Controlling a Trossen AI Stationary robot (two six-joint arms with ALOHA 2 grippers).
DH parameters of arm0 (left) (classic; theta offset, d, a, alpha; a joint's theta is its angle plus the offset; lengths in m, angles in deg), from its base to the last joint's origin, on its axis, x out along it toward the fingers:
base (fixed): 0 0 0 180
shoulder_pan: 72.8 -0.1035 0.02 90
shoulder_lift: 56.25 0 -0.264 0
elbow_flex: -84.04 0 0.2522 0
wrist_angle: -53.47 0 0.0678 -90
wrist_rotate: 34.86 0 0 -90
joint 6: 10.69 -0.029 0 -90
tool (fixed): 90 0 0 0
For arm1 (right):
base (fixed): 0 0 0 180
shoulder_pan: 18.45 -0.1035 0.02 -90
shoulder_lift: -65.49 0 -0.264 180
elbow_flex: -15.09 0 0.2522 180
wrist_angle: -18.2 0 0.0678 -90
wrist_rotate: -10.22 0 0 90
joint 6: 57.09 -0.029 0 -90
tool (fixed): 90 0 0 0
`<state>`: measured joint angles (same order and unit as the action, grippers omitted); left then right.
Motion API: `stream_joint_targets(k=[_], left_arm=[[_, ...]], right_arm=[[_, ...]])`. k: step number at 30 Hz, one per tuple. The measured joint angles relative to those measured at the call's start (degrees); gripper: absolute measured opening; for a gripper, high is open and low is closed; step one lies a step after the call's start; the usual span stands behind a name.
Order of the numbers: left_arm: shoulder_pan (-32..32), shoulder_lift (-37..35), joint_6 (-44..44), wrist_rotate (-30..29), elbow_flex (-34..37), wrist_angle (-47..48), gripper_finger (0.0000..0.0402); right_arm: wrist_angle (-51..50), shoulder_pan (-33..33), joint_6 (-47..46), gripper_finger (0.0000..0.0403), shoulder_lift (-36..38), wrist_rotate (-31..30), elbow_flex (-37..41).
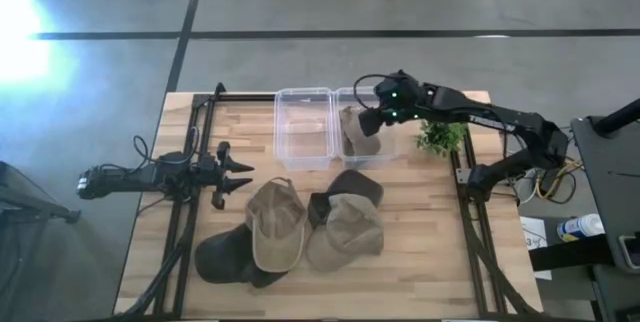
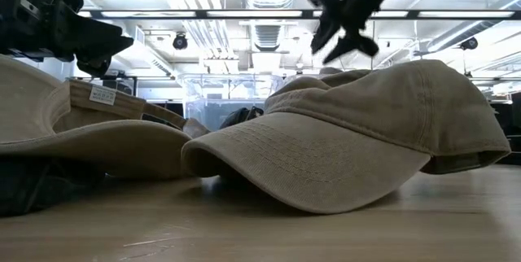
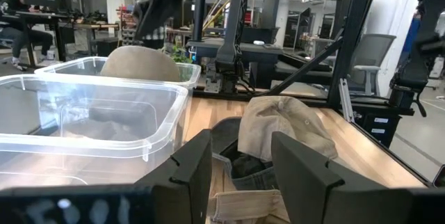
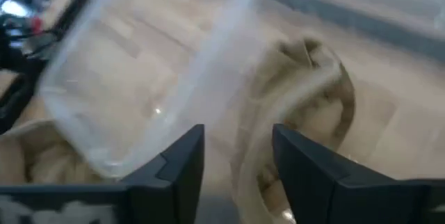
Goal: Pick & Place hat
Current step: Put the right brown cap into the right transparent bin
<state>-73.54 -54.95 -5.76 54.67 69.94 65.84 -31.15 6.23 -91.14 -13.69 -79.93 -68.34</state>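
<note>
A khaki hat point(image 1: 358, 132) lies in the right one of two clear bins point(image 1: 392, 152); the right wrist view shows it as well point(image 4: 306, 92). My right gripper point(image 1: 372, 117) hangs open just above that bin and hat, fingers apart point(image 4: 236, 161), and is high in the low view point(image 2: 342, 22). Several more hats rest on the wood nearer the near edge: a tan one point(image 1: 275, 224), another tan one point(image 1: 345, 232), a dark one point(image 1: 225, 257) and a dark one point(image 1: 355, 187). My left gripper point(image 1: 240, 174) waits open at the table's left, pointing at the hats point(image 3: 240, 165).
The left clear bin point(image 1: 303, 130) stands beside the right one at the far middle. A small green plant point(image 1: 440, 137) sits right of the bins. Black frame rails point(image 1: 180, 232) run along both sides. Bare wood shows along the near edge.
</note>
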Motion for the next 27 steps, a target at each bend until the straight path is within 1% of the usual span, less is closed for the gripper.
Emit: stream_joint_targets(k=[3, 6, 9, 11, 13, 16, 17, 18, 21, 23, 25, 27], left_arm=[[0.0, 0.1, 0.0, 0.0, 0.0, 0.0, 0.0142], [0.0, 0.1, 0.0, 0.0, 0.0, 0.0, 0.0142], [0.0, 0.2, 0.0, 0.0, 0.0, 0.0, 0.0142], [0.0, 0.2, 0.0, 0.0, 0.0, 0.0, 0.0142], [0.0, 0.2, -0.2, -0.5, 0.0, -0.1, 0.0142], [0.0, 0.2, 0.0, -4.5, 0.0, -2.9, 0.0142], [0.0, 0.2, 2.0, -4.8, 0.0, -4.2, 0.0142], [0.0, 0.2, 6.3, -4.8, 0.0, -6.1, 0.0142], [0.1, 0.2, 26.3, -4.0, 0.0, -14.3, 0.0142], [0.1, 0.2, 37.5, -4.1, 0.0, -20.3, 0.0142], [0.1, 0.2, 44.9, -4.0, 0.0, -25.0, 0.0142], [0.1, 0.4, 47.5, -4.0, 0.0, -28.7, 0.0142]], right_arm=[[-5.5, -2.4, 7.1, 0.0188, 1.3, -1.2, -3.4], [-13.4, -6.2, 13.9, 0.0195, 1.6, -3.5, -6.6], [-19.5, -11.6, 16.8, 0.0194, 1.4, -3.9, -8.2], [-21.8, -15.7, 15.7, 0.0191, 1.4, -3.9, -8.2], [-21.4, -20.2, 12.0, 0.0188, 1.2, -3.8, -7.7], [-20.9, -26.2, 4.8, 0.0184, 1.0, -2.5, -6.7], [-20.3, -27.9, 1.8, 0.0182, 0.8, -1.5, -6.4], [-19.8, -29.3, -1.1, 0.0181, 0.5, -0.7, -5.9], [-17.7, -32.8, -9.3, 0.018, -1.4, 0.2, -4.6], [-16.1, -34.3, -13.4, 0.018, -3.1, 0.2, -4.1], [-14.7, -34.9, -16.4, 0.018, -5.5, 1.0, -3.6], [-14.5, -35.4, -18.3, 0.018, -8.5, 2.3, -3.2]])
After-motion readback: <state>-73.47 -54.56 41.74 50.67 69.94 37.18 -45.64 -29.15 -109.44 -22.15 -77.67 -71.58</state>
